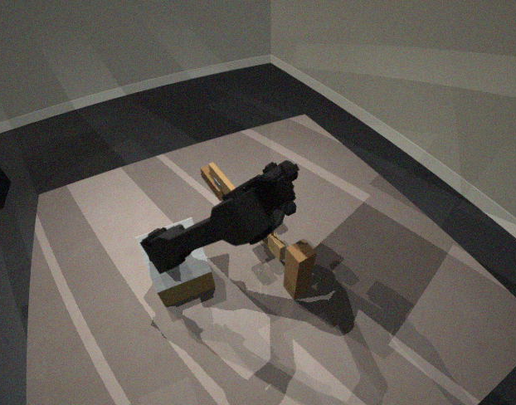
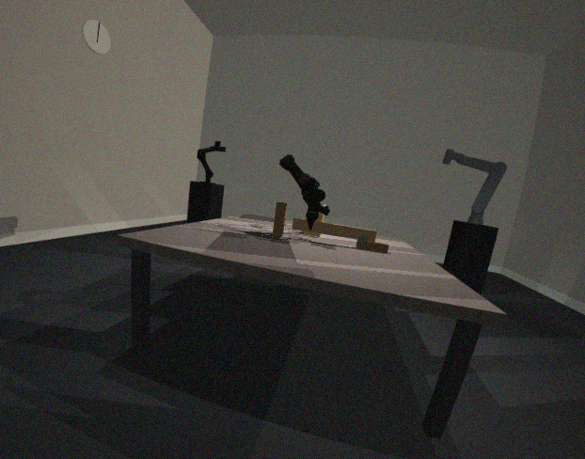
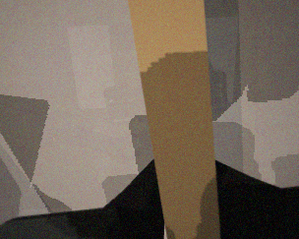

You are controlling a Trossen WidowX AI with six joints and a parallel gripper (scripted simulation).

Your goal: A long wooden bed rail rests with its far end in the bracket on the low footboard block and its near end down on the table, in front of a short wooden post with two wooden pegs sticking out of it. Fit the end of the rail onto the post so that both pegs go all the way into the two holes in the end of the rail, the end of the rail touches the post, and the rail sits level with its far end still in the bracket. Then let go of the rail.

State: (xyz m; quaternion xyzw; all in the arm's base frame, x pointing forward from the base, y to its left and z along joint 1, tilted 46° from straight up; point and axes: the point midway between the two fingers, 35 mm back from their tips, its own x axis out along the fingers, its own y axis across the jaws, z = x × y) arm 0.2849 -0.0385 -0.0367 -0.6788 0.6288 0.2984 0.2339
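Observation:
The long wooden rail [image 1: 275,246] [image 2: 344,229] [image 3: 179,107] runs between the post and the low footboard block [image 1: 207,178] [image 2: 380,247]. In the exterior view its far end is at the bracket and its near end is raised off the table. The short upright post [image 1: 293,274] [image 2: 279,221] stands just beyond the near end, with a small gap between them in the exterior view. The pegs and holes cannot be made out. My gripper [image 2: 310,228] [image 3: 177,162] is shut on the rail, near its post end. In the top view the arm hides the fingers and the rail's middle.
A box with a pale top [image 1: 186,290] stands under the arm's base, beside the rail. The table [image 2: 352,264] has broad shadows across it. Two other arms [image 2: 207,165] [image 2: 485,184] stand on black pedestals beyond the table.

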